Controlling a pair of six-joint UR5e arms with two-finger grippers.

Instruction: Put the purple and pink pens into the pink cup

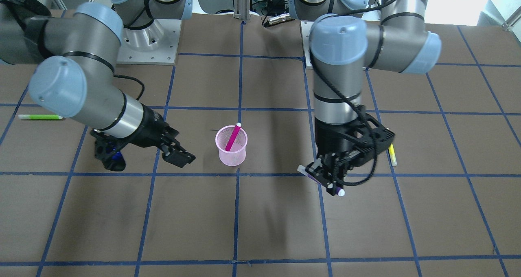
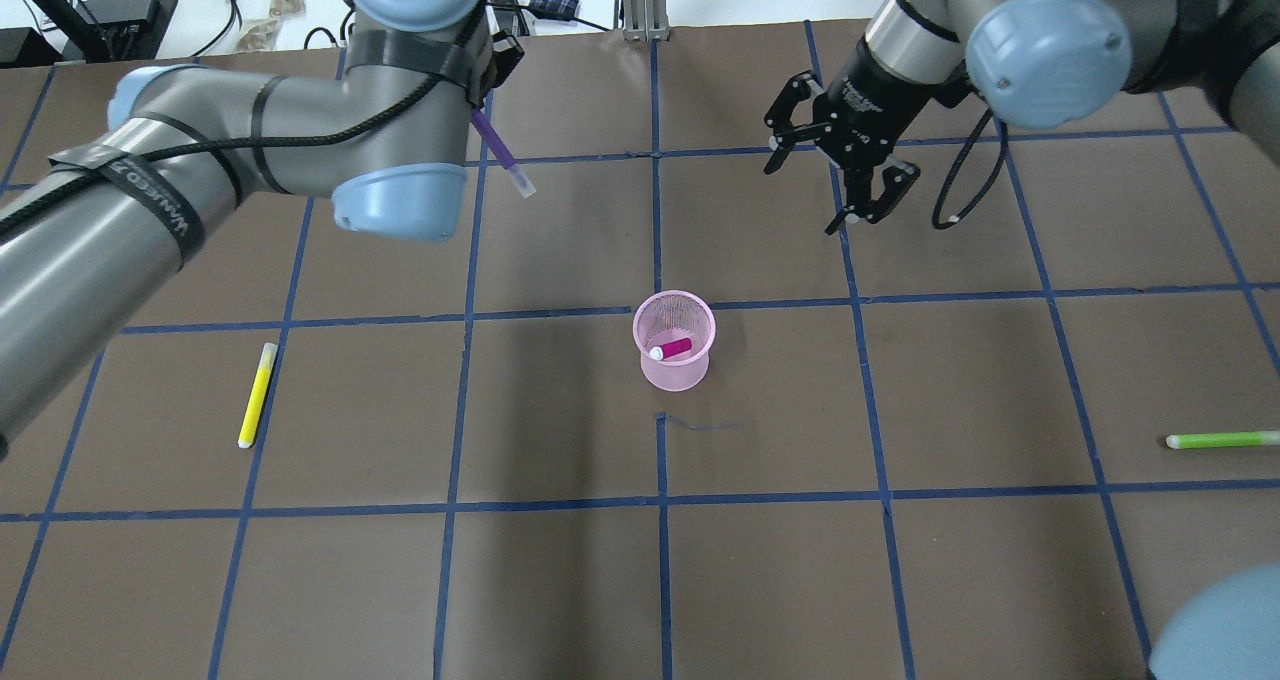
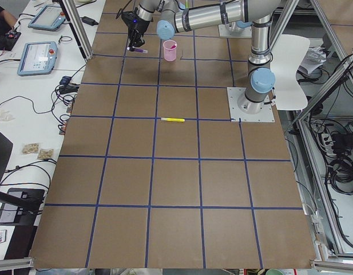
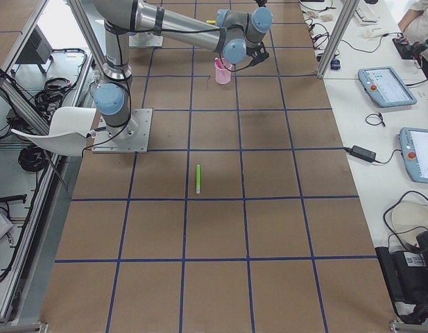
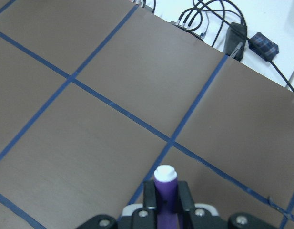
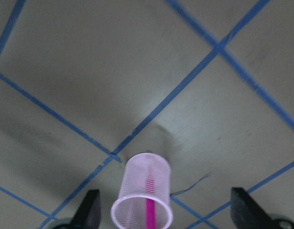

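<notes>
Our left gripper (image 1: 327, 179) is closed on the purple pen (image 2: 497, 150). It holds the pen nearer one end, up in the air over the bench (image 2: 560, 580). The pen lies on a slant. Its white cap pokes out on one side of the fingers (image 5: 150, 196) and the long end sticks out on the other.

The pink cup (image 2: 680, 375) stands in the middle of the bench, well away from this gripper. The pink pen (image 2: 675, 346) is in it and leans on the rim.

We think the purple pen is light, stiff and smooth. It could turn or slip between the fingers, so a firm hold is good. We think the cup is thin and light too. A bump on its rim could knock it over, so the pen should go in from above, end first, beside the pink pen.

Our right gripper (image 2: 812, 192) is wide open and holds nothing. It hangs on the other side of the cup, apart from it.

The bench between the left gripper and the cup looks open. A yellow pen (image 2: 256, 395) and a green pen (image 2: 1220, 440) lie far off to the sides. The bench edge with its cables is near the left gripper, but the cup is far from every edge.
</notes>
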